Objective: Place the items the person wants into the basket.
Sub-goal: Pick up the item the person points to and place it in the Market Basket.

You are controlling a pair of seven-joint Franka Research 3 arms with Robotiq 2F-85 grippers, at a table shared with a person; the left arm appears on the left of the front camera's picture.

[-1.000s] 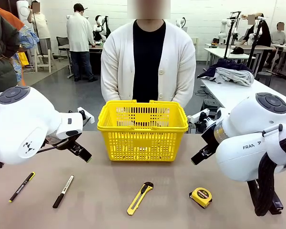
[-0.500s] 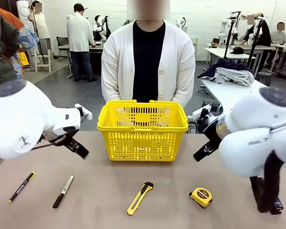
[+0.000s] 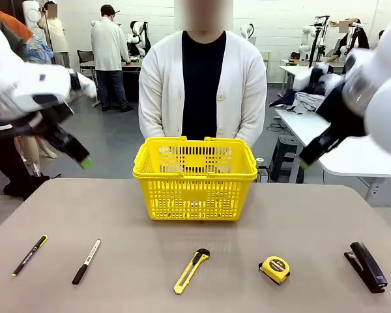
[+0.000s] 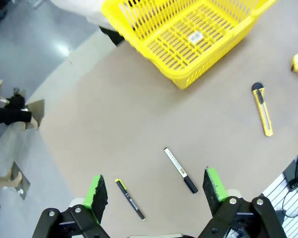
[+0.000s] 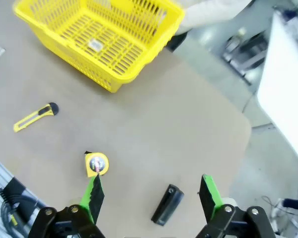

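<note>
Left gripper (image 4: 155, 188): jaws spread wide, nothing between them, touching nothing; hangs high over the left end of the table (image 3: 137, 228). Below it, pen (image 4: 130, 199) and marker (image 4: 181, 170) lie flat, near each other but apart. Right gripper (image 5: 150, 191): likewise spread wide, empty, high over the right end, with tape measure (image 5: 96, 164) and stapler (image 5: 167, 204) below it. Near-edge row, left to right: pen, marker, utility knife (image 3: 191, 270), tape measure, stapler, all well apart. Beyond the row, mid-table: basket (image 3: 194, 195), upright, handles folded down; one small white label (image 4: 193, 37) on its slotted floor. Behind the basket, at the far edge, the person (image 3: 202, 85) stands, arms down
</note>
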